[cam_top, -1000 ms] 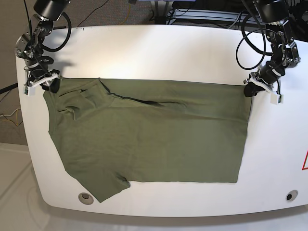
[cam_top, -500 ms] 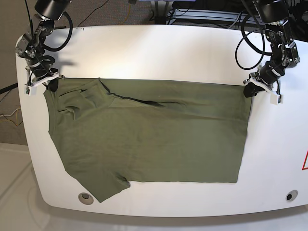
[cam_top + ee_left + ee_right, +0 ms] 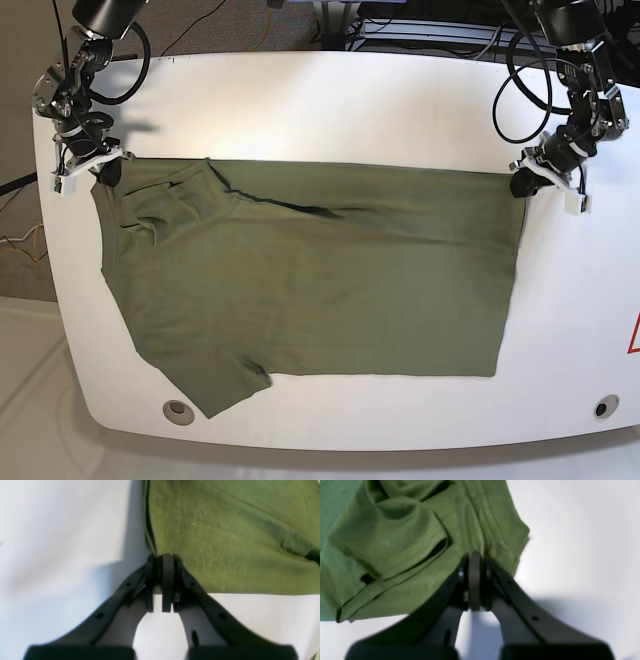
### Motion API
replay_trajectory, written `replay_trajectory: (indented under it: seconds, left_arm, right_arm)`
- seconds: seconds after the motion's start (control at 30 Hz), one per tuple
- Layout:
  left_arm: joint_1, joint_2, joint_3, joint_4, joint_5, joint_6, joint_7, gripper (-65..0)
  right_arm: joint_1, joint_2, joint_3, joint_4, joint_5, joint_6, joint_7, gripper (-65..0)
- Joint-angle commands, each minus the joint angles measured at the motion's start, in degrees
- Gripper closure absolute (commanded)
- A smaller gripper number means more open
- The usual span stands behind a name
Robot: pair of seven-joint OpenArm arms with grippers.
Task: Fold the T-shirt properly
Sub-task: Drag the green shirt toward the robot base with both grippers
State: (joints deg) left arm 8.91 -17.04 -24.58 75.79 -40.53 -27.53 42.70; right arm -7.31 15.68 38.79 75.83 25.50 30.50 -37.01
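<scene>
The olive-green T-shirt (image 3: 320,270) lies spread across the white table (image 3: 330,110), with one sleeve pointing at the near-left edge. My left gripper (image 3: 520,186), on the right of the base view, is shut on the shirt's far-right hem corner. The left wrist view shows that gripper (image 3: 163,556) pinching the corner of the cloth (image 3: 225,542). My right gripper (image 3: 106,172), on the left of the base view, is shut on the far-left shoulder corner. In the right wrist view its tips (image 3: 475,553) clamp the bunched fabric (image 3: 395,542).
Two round holes (image 3: 179,411) (image 3: 601,407) sit near the table's front corners. A red mark (image 3: 634,335) shows at the right edge. Black cables (image 3: 510,90) hang from both arms, and more gear stands behind the table's far edge.
My right gripper has shut on the shoulder corner. Both grippers have shifted slightly toward the table's far side, drawing the shirt's far edge tauter.
</scene>
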Motion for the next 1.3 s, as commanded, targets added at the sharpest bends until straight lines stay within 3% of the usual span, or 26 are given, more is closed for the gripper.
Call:
replay_trajectory:
  seconds: [0.0, 0.67, 1.27]
  left_arm:
    - [2.5, -1.9, -0.8, 2.0, 0.7, -0.1, 0.3, 0.0]
    - [14.0, -3.4, -2.5, 11.5, 1.0, 0.7, 0.3, 0.0]
    - [23.0, -3.7, -3.9, 17.7, 2.2, 1.1, 0.5, 0.0]
  right_arm:
    - [-1.5, 0.9, 0.1, 1.4, 0.1, 0.2, -0.2, 0.0]
    - [-14.8, -0.3, 0.8, 14.4, 0.7, -0.1, -0.9, 0.0]
    - [-23.1, -2.2, 1.4, 15.5, 0.8, -0.2, 0.0, 0.0]
